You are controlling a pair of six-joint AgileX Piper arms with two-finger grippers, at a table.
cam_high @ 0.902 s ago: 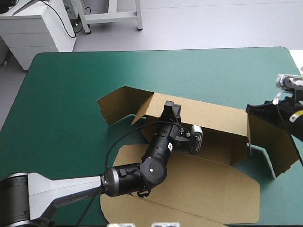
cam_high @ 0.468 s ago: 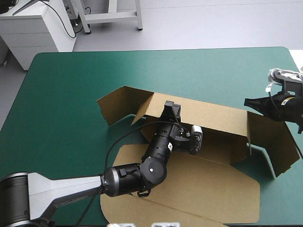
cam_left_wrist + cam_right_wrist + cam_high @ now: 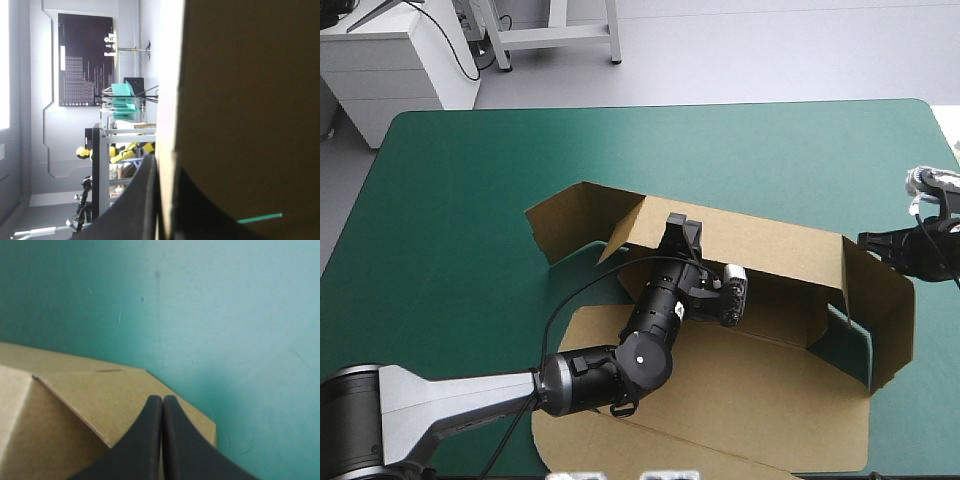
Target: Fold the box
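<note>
Box [image 3: 760, 385] sits on the teal-green table [image 3: 470, 190], half raised. Beside the left pincer [image 3: 682, 232], toward the table's left edge, an end flap [image 3: 563, 218] stands tilted outward. The left pincer reaches into the box from the near side and is clenched on the top edge of the back wall [image 3: 770, 248]. In its wrist view the back wall [image 3: 240, 100] runs between the two black fingers [image 3: 142, 200], one on each face, all but meeting. Behind this pincer, toward the robot, the lid [image 3: 720, 420] lies flat on the table.

Ahead of the right pincer [image 3: 872, 241], the other end wall [image 3: 890, 315] stands raised, swung in toward the back wall's end. The right pincer hangs just beside that wall's upper far corner, on its outer side. Whether it touches the board cannot be told from above. In its own view the right pincer [image 3: 163, 399] is clenched into one pointed arch, with nothing seen between the fingers. Under its tip lies a brown panel [image 3: 105, 395] with a slanted corner, and bare table [image 3: 225, 315] lies ahead.
</note>
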